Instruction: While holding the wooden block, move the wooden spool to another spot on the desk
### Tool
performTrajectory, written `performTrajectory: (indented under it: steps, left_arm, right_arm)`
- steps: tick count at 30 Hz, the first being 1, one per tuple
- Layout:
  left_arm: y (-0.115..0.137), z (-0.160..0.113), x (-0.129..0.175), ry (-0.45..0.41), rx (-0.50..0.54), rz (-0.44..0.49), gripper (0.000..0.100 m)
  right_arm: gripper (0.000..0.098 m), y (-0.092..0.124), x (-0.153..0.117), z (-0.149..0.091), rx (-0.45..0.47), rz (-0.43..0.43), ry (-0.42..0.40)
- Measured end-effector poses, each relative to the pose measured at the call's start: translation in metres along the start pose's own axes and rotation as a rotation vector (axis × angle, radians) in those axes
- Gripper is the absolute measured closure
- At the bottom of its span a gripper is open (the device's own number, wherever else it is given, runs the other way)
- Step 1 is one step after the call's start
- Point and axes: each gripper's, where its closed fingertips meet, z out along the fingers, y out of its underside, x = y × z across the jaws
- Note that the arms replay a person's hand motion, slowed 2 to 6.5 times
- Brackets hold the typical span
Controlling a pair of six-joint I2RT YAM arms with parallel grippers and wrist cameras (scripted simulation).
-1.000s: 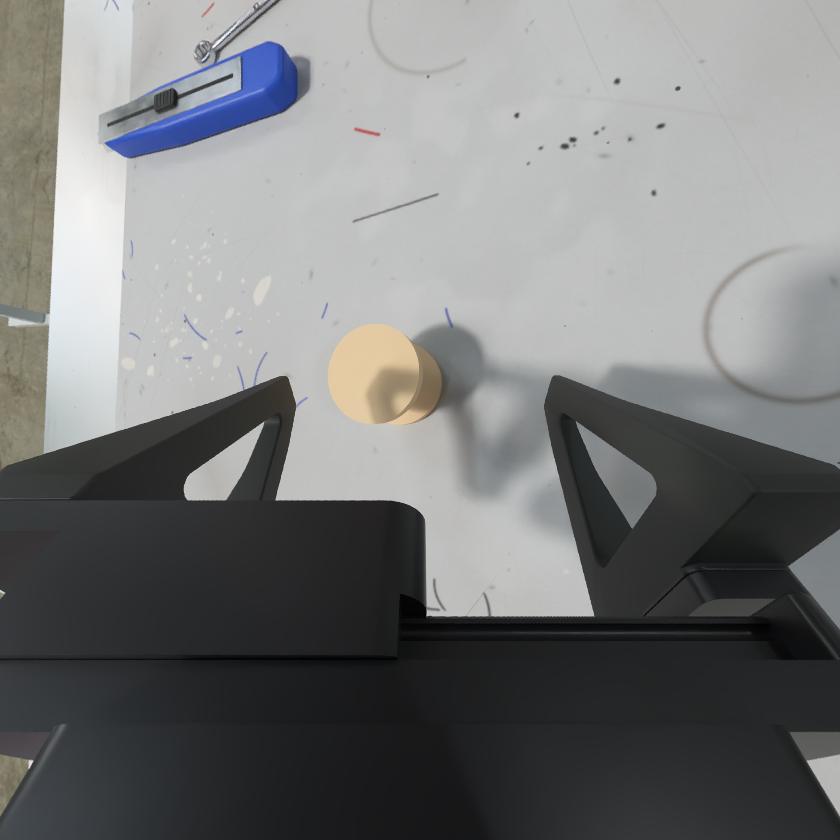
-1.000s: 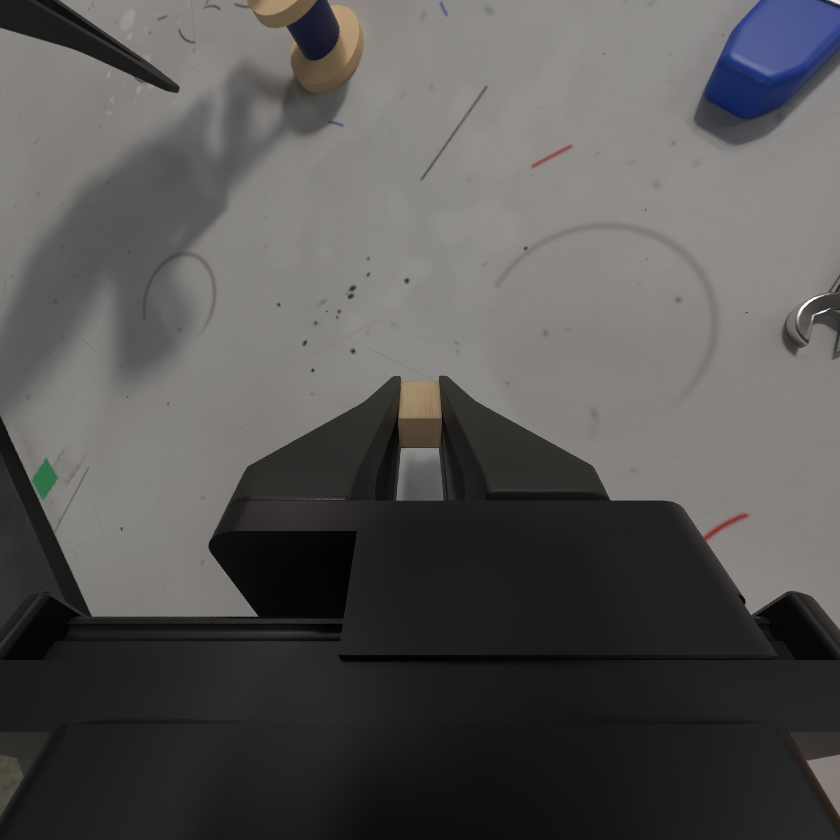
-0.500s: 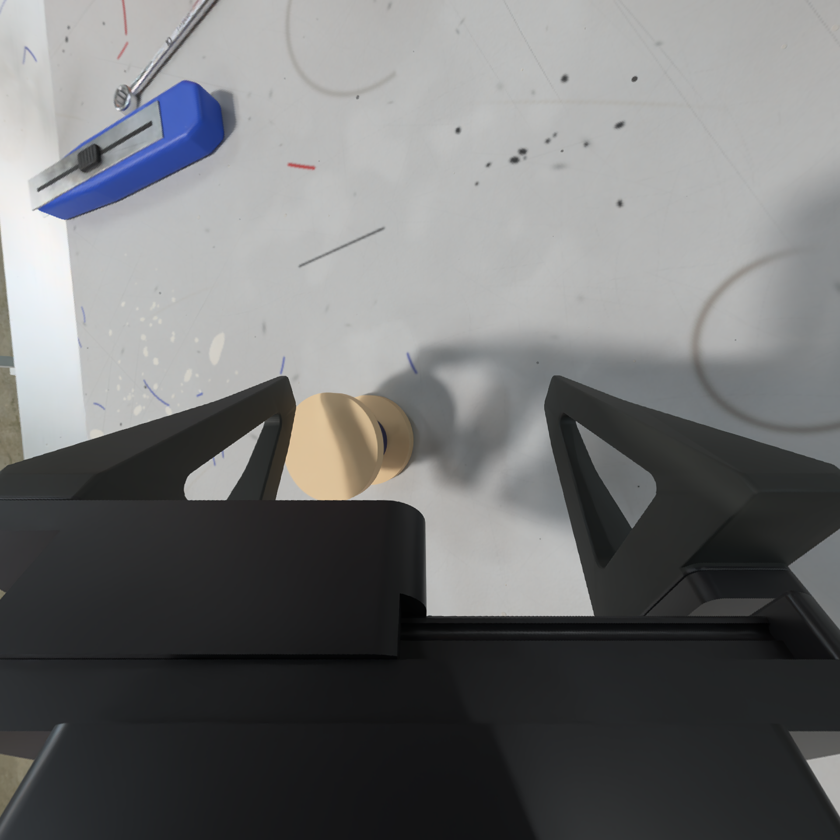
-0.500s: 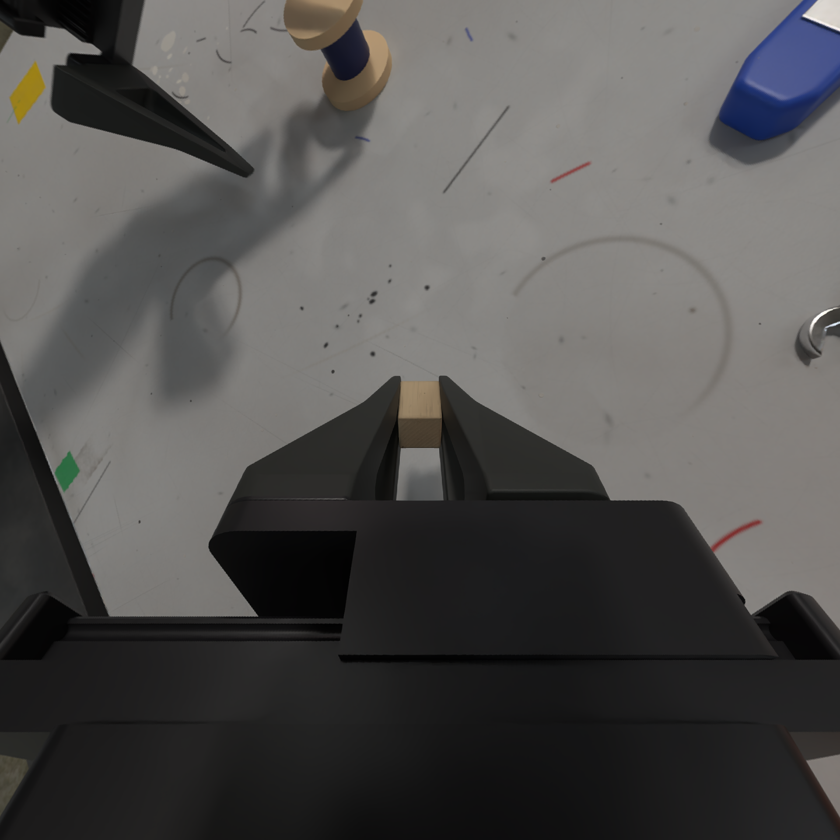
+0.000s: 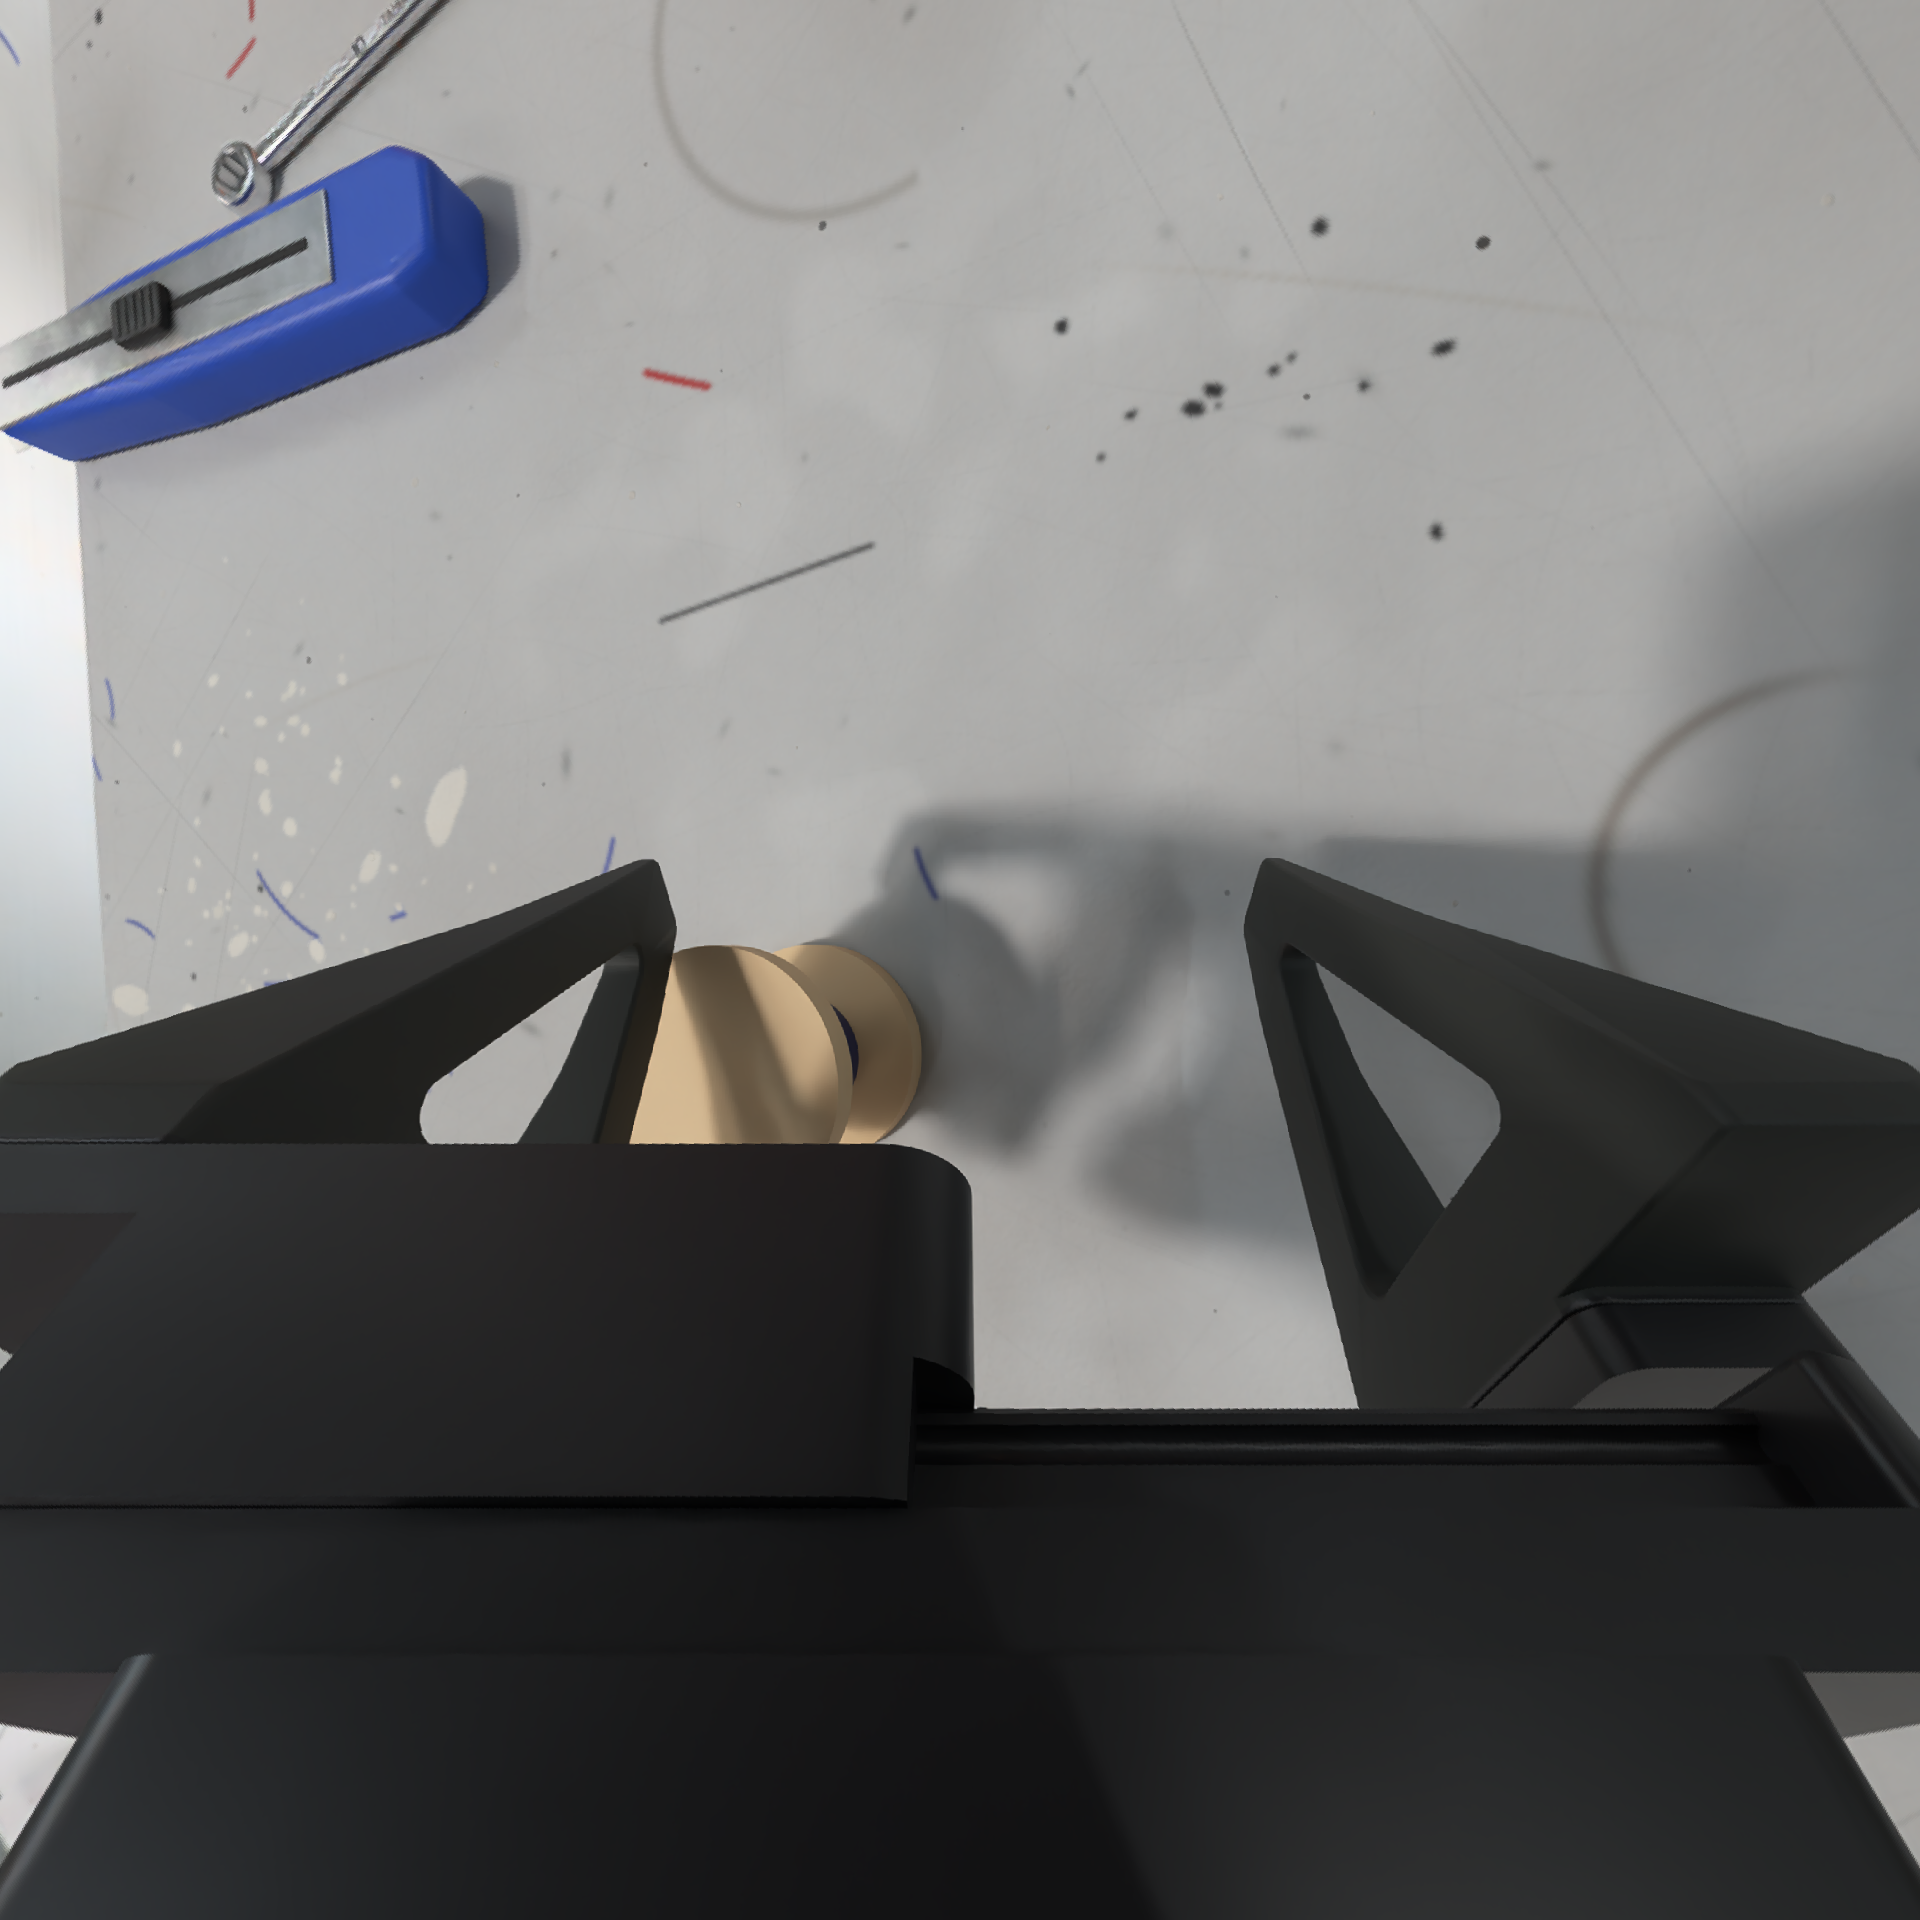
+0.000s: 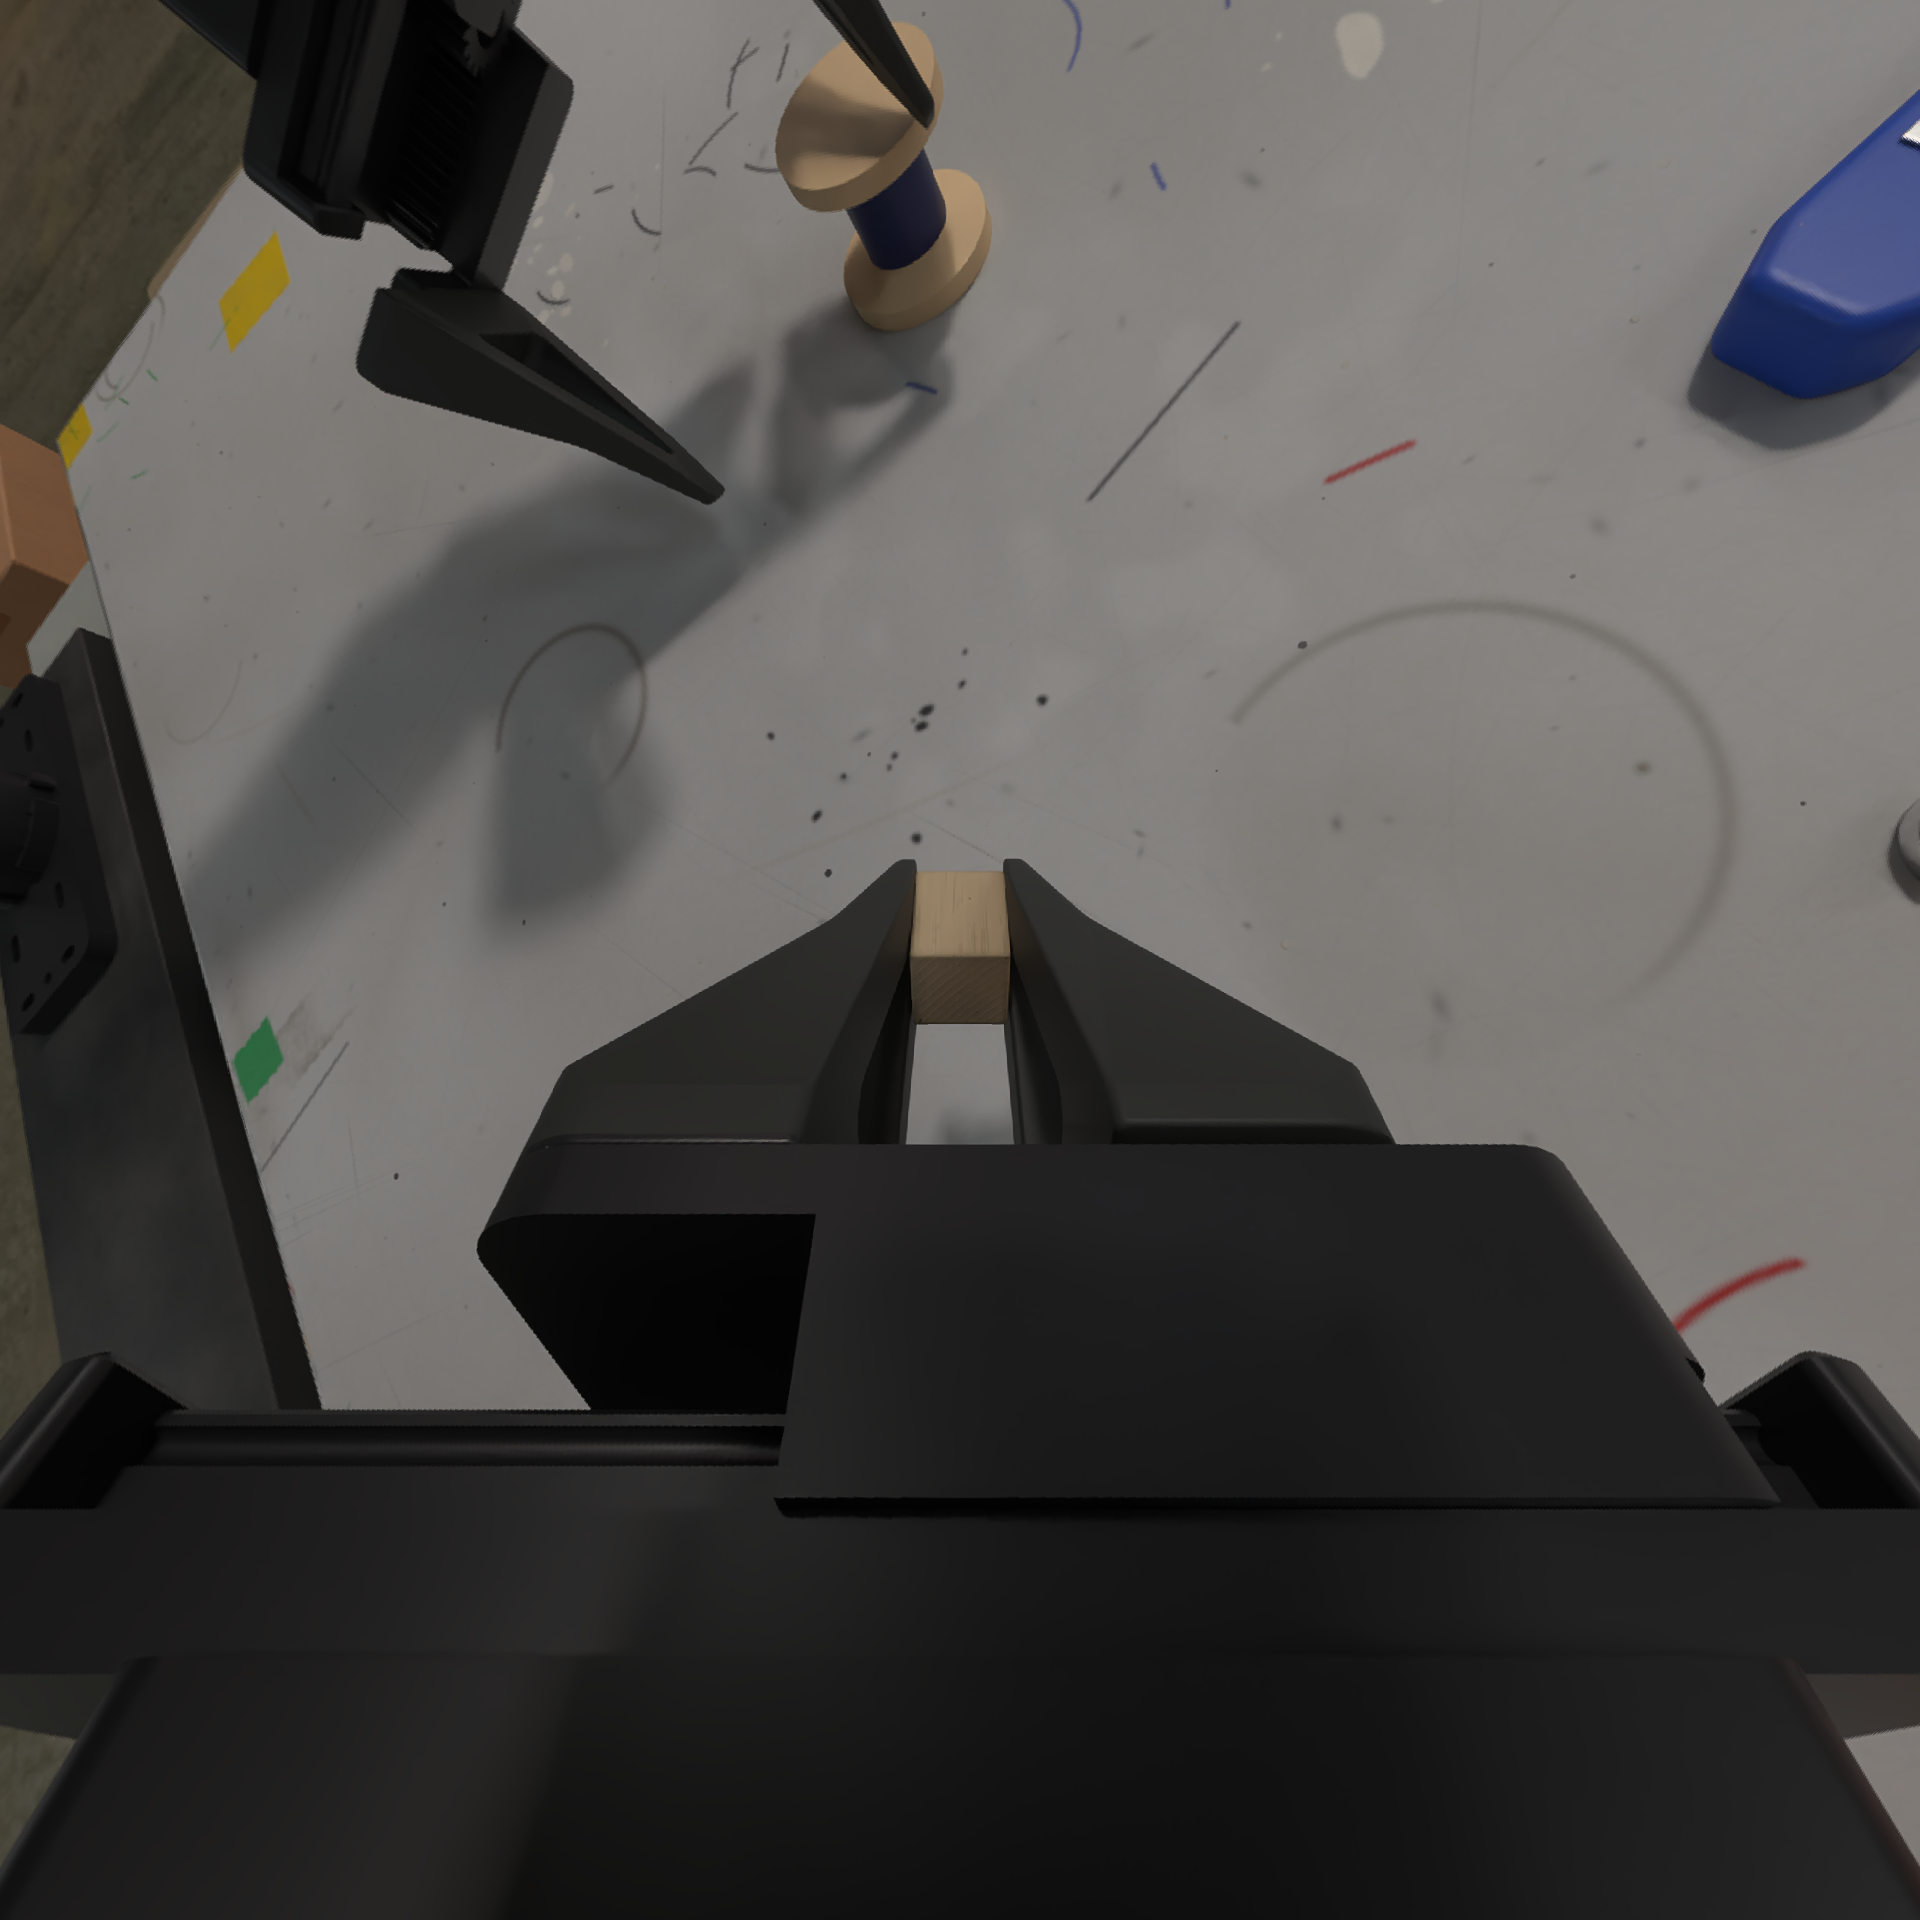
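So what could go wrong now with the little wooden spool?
The tan wooden spool with dark blue thread sits hard against one finger of the open left gripper, far from the other; closing now could shove or topple it. Its upper flange still looks level. The right gripper must also keep squeezing the small pale wooden block.

Table [image 5: 1039,675]: matt pale grey, smooth, marked with scuffs, ink specks and paint flecks. Wooden spool [image 6: 883,177]: pale smooth wood is seen on the flanges, with a dark blue wound core. Wooden block [image 6: 960,945]: light unfinished wood, faint grain shown. Fingers [image 5: 1382,1091]: matt black plastic. Utility knife [image 5: 249,312]: glossy blue plastic with a brushed metal plate. Wrench [image 5: 312,104]: shiny metal.
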Motion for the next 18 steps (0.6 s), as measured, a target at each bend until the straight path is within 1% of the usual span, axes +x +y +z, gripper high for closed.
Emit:
performTrajectory:
  steps: [12,18]
  left_arm:
    - [-0.010,0.012,-0.003,-0.022,0.002,-0.098,0.006]
    - [-0.021,0.022,-0.009,-0.065,-0.012,-0.187,0.006]
  right_arm:
    - [0.0843,-0.001,0.002,-0.007,0.023,0.008,-0.025]
    - [0.0843,-0.002,0.005,-0.011,0.032,-0.003,-0.021]
